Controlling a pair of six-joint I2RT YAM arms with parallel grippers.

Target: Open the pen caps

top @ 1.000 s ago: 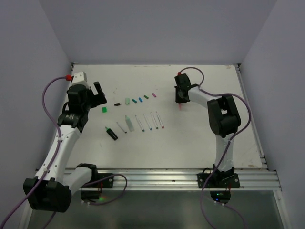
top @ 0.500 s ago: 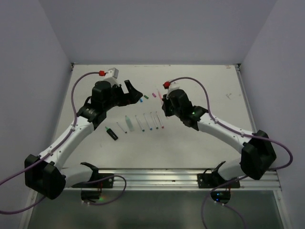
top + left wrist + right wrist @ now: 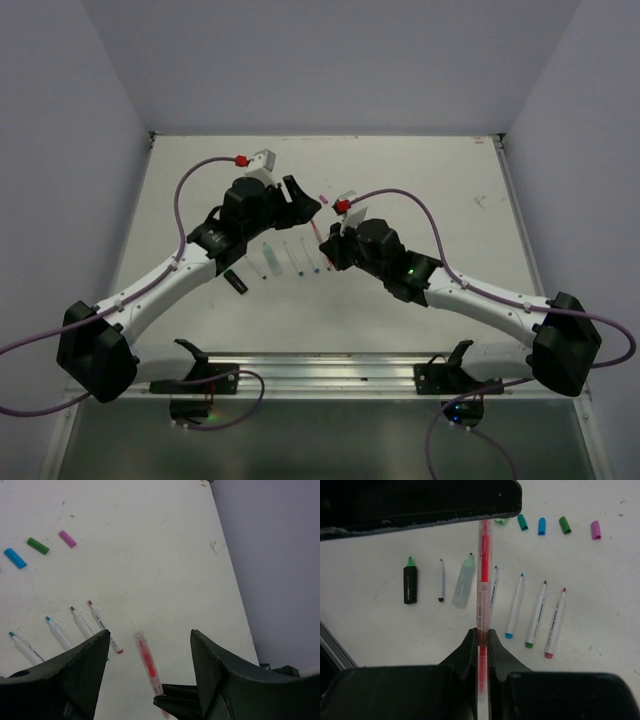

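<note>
My right gripper (image 3: 481, 634) is shut on a red highlighter (image 3: 482, 580) with a clear cap and holds it above the table. It shows in the top view (image 3: 317, 232) between both grippers. My left gripper (image 3: 149, 636) is open, its jaws standing either side of the highlighter's capped end (image 3: 139, 639) without touching it. Loose pen caps lie on the table: teal (image 3: 522, 522), blue (image 3: 541, 526), dark green (image 3: 564, 525) and magenta (image 3: 595, 530). A pale green cap is mostly hidden behind the left finger. In the top view the left gripper (image 3: 300, 205) sits just left of the right gripper (image 3: 325, 245).
Uncapped pens lie in a row under the grippers: a black highlighter body (image 3: 409, 584), a thin pen (image 3: 440, 580), a pale green highlighter (image 3: 464, 579) and white pens (image 3: 537, 612). Grey walls close in the table (image 3: 450, 290) at the left, back and right.
Both arms have swung in to the table's middle. The right gripper carried the red highlighter from the back right toward the pen row; the open left gripper moved right to meet it.
</note>
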